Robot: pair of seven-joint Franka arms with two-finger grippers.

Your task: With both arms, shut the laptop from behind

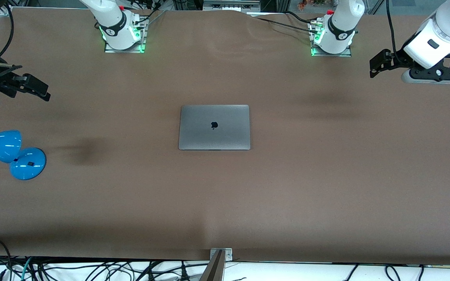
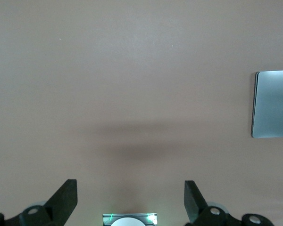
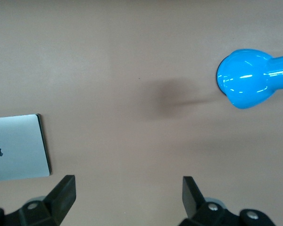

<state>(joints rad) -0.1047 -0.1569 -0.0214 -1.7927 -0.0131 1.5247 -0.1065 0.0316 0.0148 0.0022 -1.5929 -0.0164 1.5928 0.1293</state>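
The laptop [image 1: 214,127] lies mid-bench, lid flat down and logo up, so the closing looks done. The left tool [image 1: 379,64] hangs over the bench edge at the left arm's end, the right tool [image 1: 33,88] over the opposite edge above the blue lamp [image 1: 12,154]; both gape, empty. Best to hold clear, leaving the lid untouched.

Brown table [image 1: 326,175]: shut laptop [image 1: 214,127], lamp [image 1: 12,154]

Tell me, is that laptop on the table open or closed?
Closed. The laptop lies flat on the table, its lid with the dark logo facing up; no keyboard or screen shows.
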